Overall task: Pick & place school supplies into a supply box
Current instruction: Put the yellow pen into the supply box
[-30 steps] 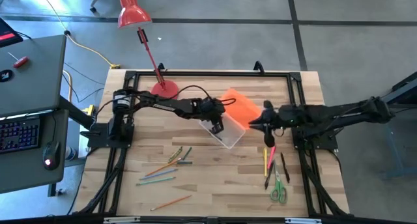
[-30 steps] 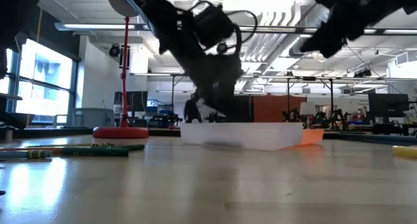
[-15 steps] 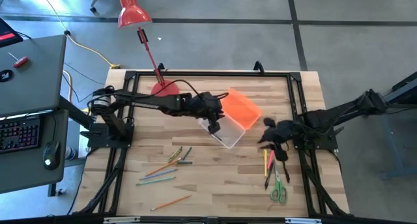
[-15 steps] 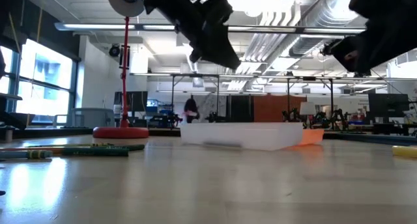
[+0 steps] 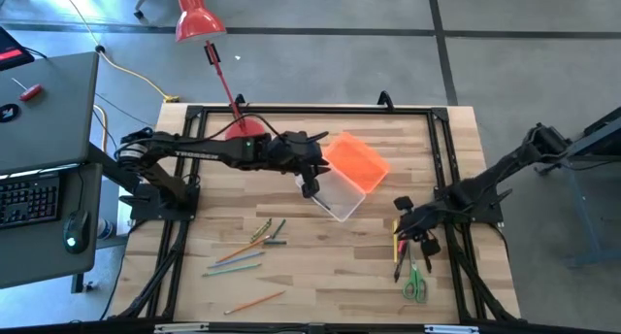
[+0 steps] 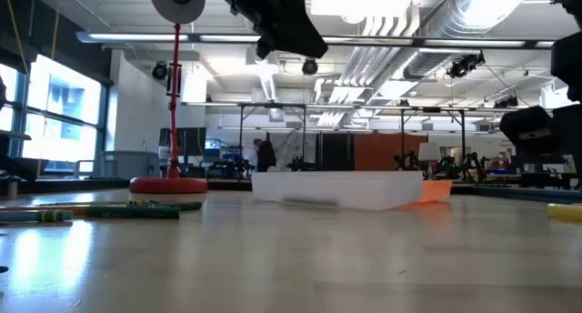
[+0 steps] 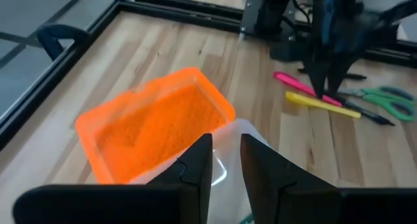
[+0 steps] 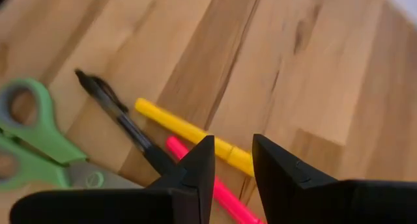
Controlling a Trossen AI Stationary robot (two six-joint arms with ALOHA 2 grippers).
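Observation:
The supply box (image 5: pixel 340 196) is a clear tray at the table's middle, resting on its bottom, its orange lid (image 5: pixel 355 163) flipped open on the far right side. My left gripper (image 5: pixel 310 185) hangs open above the box's left end, nothing between its fingers (image 7: pixel 195 168). Right of the box lie a pink pen (image 8: pixel 195 164), a yellow pen (image 8: pixel 186 133), a dark pen (image 8: pixel 120 120) and green-handled scissors (image 5: pixel 415 283). My right gripper (image 5: pixel 408 223) hovers open just above these pens, tilted downward. More pencils (image 5: pixel 247 254) lie flat at the near left.
A red desk lamp stands with its round base (image 5: pixel 245 132) at the far left of the table, its stem leaning beyond the far edge. A black frame (image 5: pixel 310 109) rims the table. Bare wood lies between the box and the near edge.
My left gripper has risen out of the box. My right gripper has swung from beside the lid toward the near edge and sunk toward the pens right of the box. The box and lid have stayed put.

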